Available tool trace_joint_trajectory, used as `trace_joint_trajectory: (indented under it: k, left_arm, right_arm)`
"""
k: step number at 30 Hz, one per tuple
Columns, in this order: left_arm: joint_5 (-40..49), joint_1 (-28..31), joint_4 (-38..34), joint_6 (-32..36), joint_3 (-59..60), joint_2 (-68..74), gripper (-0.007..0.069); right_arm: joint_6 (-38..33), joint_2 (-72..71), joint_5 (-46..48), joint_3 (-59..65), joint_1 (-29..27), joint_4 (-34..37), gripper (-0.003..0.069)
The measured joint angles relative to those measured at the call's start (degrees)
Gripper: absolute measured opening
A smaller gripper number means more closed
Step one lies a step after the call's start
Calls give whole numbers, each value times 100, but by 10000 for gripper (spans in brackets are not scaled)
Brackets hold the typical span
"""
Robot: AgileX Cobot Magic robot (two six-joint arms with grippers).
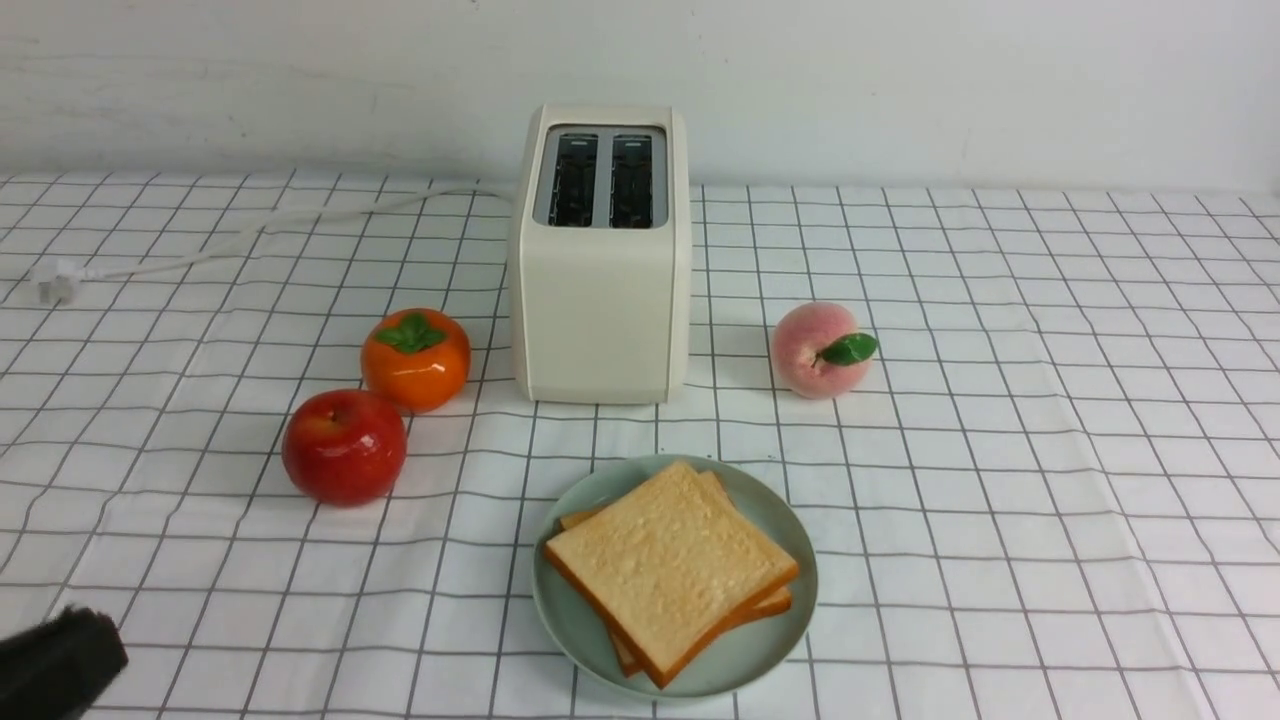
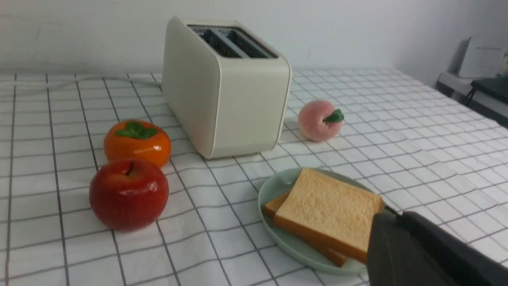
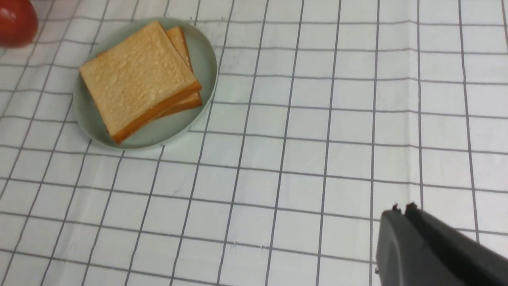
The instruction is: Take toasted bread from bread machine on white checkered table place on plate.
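The toast [image 1: 672, 570] is two slices, stacked askew on the plate [image 1: 790, 640]; the upper one is turned against the lower, and both sit within the rim. Judging by this, the placing is done, and what is left is to finish without spoiling it.

Both hands are closed and hold nothing. The left hand [image 2: 393, 214] is raised over the near left of the surface [image 1: 1000, 480], apart from the plate, though in its own wrist view it overlaps the plate's edge. The right hand [image 3: 405, 210] is over bare cloth, well apart from the plate.

To do this step well, I would keep the fingers shut and draw each arm back on its own side, keeping it raised so no tip drags the cloth or catches the rim. The upper slice looks likely to slide if knocked, so nothing should pass low over it. The askew stack needs no straightening.

Behind the plate stands the toaster [image 1: 603, 310], both slots empty. The peach [image 1: 818, 350] is to its right; the persimmon [image 1: 416, 362] and apple [image 1: 345, 447] are to its left. I can read no brand, label or writing on anything.
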Motion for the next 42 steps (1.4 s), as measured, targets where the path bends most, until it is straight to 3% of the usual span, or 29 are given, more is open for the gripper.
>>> trace_joint_trajectory:
  k: [17,19,23,29,42]
  left_arm:
    - [244,0,-5,-5,896,19,-13]
    - [267,0,-7,-5,896,19,-13]
    - [283,0,-7,-5,896,19,-13]
    - [316,0,-7,-5,896,19,-13]
    - [442,0,-53,-5,913,38,-13]
  right_arm:
    - [17,-716,122,688,-6,-161,13]
    - [17,-844,-157,802,-159,-316,5]
    - [-217,-1184,-1675,1591,-668,-355,-19]
    - [-504,-2263,-3468,3940,-1006,-304,-19]
    - [-438,-2368,-3610,4295,-1032,-276,-18]
